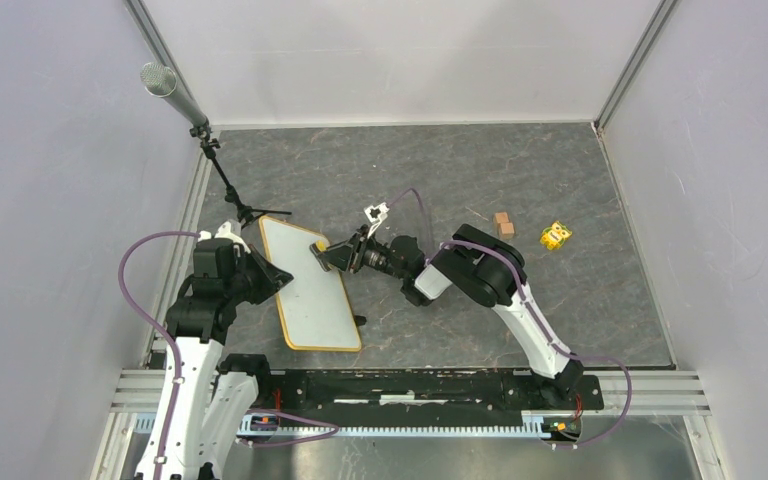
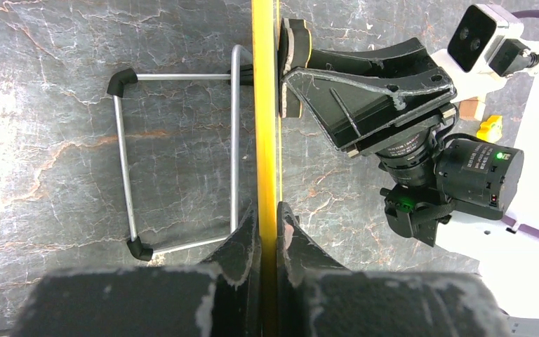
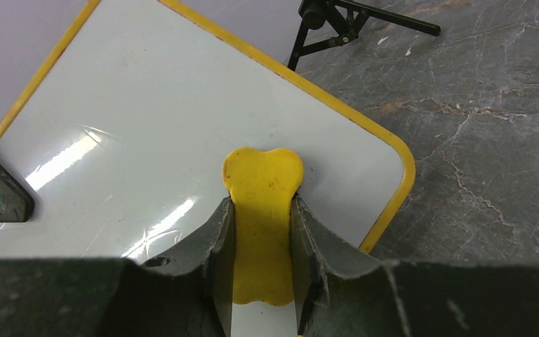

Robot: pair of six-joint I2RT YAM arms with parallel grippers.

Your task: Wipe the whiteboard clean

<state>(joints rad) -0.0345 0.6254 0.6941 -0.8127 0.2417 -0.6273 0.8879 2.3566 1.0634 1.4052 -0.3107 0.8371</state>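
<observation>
Right wrist: right tool (image 3: 261, 205) grips yellow eraser (image 3: 263, 172) against whiteboard (image 3: 133, 126); left tool (image 2: 267, 214) pinches its edge. We judge that hard pressing could slip the board.

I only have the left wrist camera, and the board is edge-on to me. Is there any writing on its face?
Observer: None that I can see. In the right wrist view the whiteboard shows blank white with some glare.
Operator: Where on the face is the eraser sitting?
Observer: The yellow eraser, held in the right gripper's jaws, lies near one rounded corner, just inside the frame.
Operator: What stands past the board's far end?
Observer: The top view shows a microphone on a tripod stand, just beyond the board's far left corner.
</observation>
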